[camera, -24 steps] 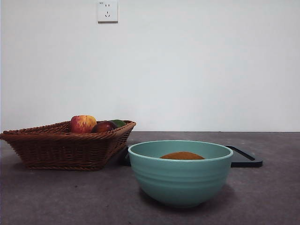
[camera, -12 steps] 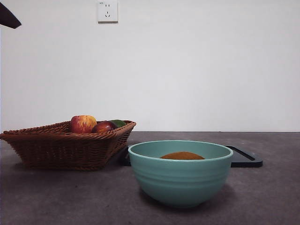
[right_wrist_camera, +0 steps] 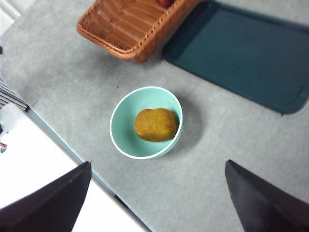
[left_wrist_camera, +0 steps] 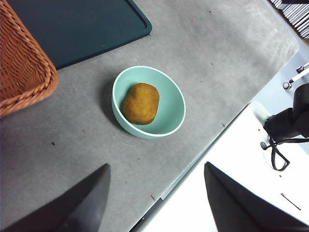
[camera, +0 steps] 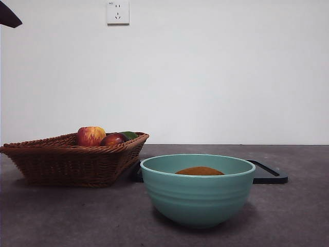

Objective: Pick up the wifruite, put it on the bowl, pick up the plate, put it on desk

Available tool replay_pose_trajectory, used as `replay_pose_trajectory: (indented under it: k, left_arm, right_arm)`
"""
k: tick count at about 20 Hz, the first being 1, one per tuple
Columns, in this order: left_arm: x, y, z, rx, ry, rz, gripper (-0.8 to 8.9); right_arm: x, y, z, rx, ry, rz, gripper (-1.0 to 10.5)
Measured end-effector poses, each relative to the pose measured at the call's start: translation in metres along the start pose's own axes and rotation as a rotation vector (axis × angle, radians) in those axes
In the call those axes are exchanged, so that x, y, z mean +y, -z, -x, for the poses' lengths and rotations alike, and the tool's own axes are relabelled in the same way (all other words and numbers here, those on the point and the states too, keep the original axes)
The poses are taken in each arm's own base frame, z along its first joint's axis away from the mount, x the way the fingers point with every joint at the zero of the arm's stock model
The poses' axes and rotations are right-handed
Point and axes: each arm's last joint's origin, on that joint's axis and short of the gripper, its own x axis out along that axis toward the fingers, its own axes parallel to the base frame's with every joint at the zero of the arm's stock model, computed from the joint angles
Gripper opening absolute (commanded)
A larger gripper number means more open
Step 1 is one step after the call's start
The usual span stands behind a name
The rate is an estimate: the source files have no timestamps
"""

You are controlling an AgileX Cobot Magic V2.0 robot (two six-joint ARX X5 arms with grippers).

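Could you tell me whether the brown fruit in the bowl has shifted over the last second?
No. The fruit sits at the same spot inside the bowl, resting on its bottom, just as before.

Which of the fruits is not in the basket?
The wifruite: the dull yellow-brown oval lies alone in the teal bowl. The apple and the dark red fruit sit in the wicker basket.

No text can be read anywhere. The wall socket [camera: 117, 12] at the upper left of the front view carries a tiny dark mark in its corner, too small to make out.
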Motion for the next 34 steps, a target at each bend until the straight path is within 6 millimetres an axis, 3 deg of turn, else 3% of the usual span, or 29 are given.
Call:
replay_pose_trajectory:
  k: [3,10,21,27,34]
  left_arm:
    - [0.0,0.0,0.0,0.0,0.0,0.0,3.12]
    - [0.0,0.0,0.0,-0.001,0.0,0.0,3.12]
    - [0.0,0.0,0.0,-0.003,0.001,-0.001,3.12]
    - [0.0,0.0,0.0,-0.003,0.001,-0.001,3.12]
    - [0.0,0.0,0.0,-0.003,0.001,-0.001,3.12]
  right_arm:
    - [-0.006,0.001,-0.014,0.055,-0.012,-0.064,4.4]
    - [-0.024,0.025,-0.087,0.128,-0.03,-0.182,3.7]
    - [-0.016,0.023,-0.176,0.19,0.158,-0.101,2.4]
    - [-0.016,0.024,-0.199,0.192,0.182,-0.079,1.0]
    - [-0.018,0.024,-0.207,0.182,0.197,-0.076,0.3]
